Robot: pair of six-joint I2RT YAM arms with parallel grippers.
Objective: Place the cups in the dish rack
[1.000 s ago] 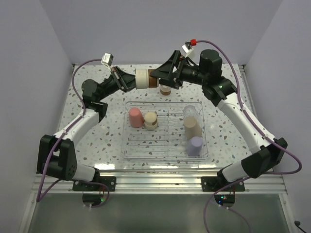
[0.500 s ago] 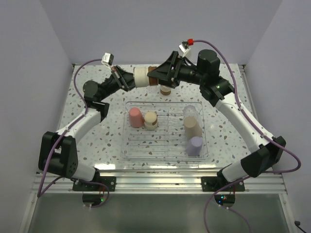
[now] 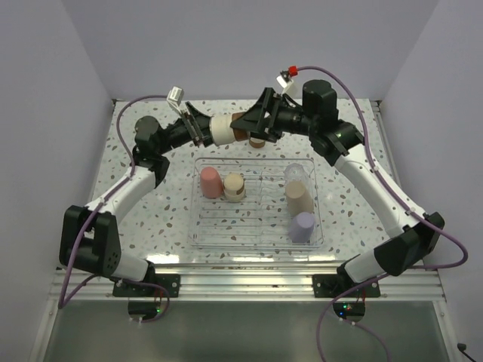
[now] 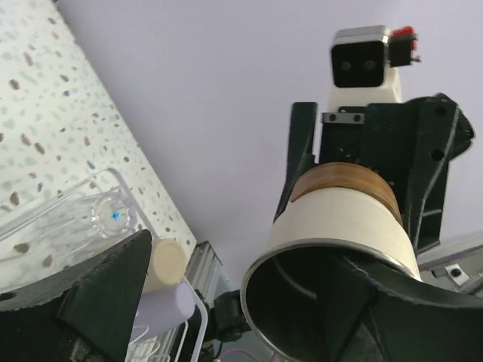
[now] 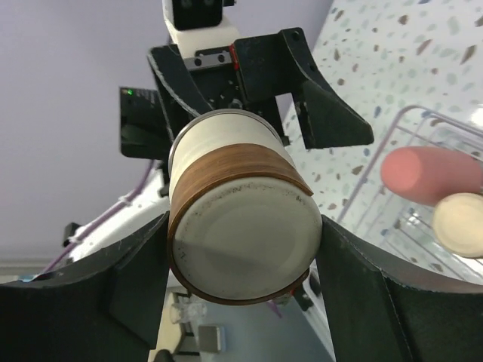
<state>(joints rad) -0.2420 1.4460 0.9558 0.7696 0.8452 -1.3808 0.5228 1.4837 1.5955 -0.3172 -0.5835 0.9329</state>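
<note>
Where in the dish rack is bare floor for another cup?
Bare: the dish rack's near-left floor, bordered by the coral-pink cup and tan-banded cup, and its middle lane. Crowded: the right side, clear cup, tall beige cup, lavender cup.

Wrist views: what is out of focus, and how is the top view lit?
Right wrist view: the cup up close is sharp, the pink cup behind is soft. Left wrist view: the near claw fingers are dark and blurred. Top view: even light, no hard shadows; the clear dish rack is faint.
</note>
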